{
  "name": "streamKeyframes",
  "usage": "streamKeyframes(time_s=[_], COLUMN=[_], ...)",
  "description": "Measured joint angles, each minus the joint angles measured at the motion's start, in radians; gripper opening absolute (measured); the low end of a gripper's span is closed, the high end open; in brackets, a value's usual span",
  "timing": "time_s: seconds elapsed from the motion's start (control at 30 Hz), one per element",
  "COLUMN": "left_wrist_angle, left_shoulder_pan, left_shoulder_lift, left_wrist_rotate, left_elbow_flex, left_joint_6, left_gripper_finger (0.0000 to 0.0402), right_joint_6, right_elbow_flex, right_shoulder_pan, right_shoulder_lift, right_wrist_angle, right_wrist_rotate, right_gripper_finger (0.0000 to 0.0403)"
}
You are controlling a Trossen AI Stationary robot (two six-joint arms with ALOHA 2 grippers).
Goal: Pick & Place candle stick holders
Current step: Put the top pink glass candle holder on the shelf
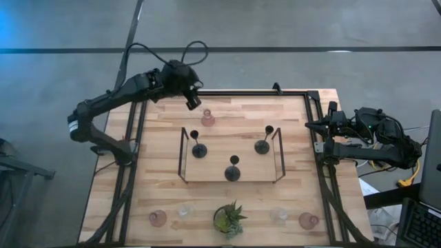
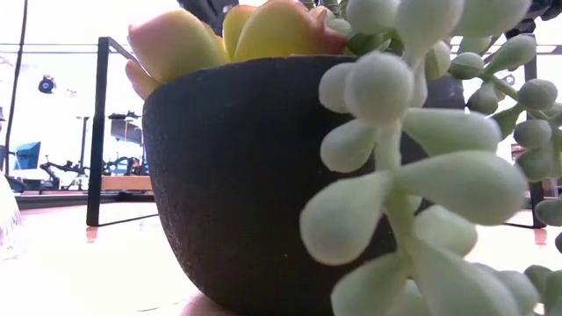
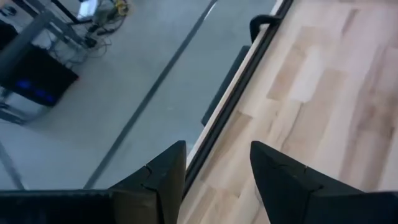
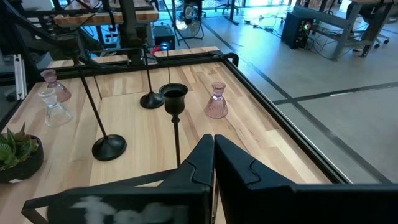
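Note:
Three black holders [image 1: 198,148] [image 1: 263,145] [image 1: 233,171] stand on their round bases in the wire-framed wooden tray [image 1: 185,155] at the table's middle. One pink holder [image 1: 207,118] stands behind the tray. Near the front edge stand two pink holders [image 1: 158,218] [image 1: 308,220] and two clear ones [image 1: 184,211] [image 1: 279,214]. My left gripper [image 1: 193,102] is open and empty [image 3: 217,180] over the table's far edge, just left of the far pink holder. My right gripper [image 1: 311,125] is shut and empty [image 4: 213,149] at the table's right edge.
A green potted plant [image 1: 229,219] stands at the front middle and fills the low view [image 2: 263,175]. The tray's black wire frame [image 1: 278,153] stands up around the black holders. A black rail [image 1: 241,92] runs along the table's far edge.

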State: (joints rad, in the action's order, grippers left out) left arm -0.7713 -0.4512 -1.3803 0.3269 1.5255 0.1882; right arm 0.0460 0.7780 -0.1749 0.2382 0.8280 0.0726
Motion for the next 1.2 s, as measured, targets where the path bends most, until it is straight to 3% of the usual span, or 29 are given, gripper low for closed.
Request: streamKeyframes(time_s=[0.13,0.3,0.77,1.2], left_wrist_angle=[0.086,0.076,-0.061,-0.098], left_shoulder_pan=[-0.146,-0.280,-0.236,-0.200], left_shoulder_lift=[0.005,-0.067,-0.390,-0.489], left_wrist_rotate=[-0.168,-0.381,-0.418,-0.342], left_elbow_flex=[-0.096,-0.099,0.062,0.058], left_joint_6=[0.033,0.087,0.163,0.162], left_gripper_finger=[0.0179,0.0173,0.0171,0.0170], right_joint_6=[0.000,0.000,0.000,0.000], right_elbow_flex=[0.000,0.000,0.000,0.000], right_shoulder_pan=[0.000,0.000,0.000,0.000], right_shoulder_lift=[0.000,0.000,0.000,0.000], right_wrist_angle=[0.000,0.000,0.000,0.000], right_wrist_rotate=[0.000,0.000,0.000,0.000], right_gripper_finger=[0.0008,0.0008,0.0008,0.0008])
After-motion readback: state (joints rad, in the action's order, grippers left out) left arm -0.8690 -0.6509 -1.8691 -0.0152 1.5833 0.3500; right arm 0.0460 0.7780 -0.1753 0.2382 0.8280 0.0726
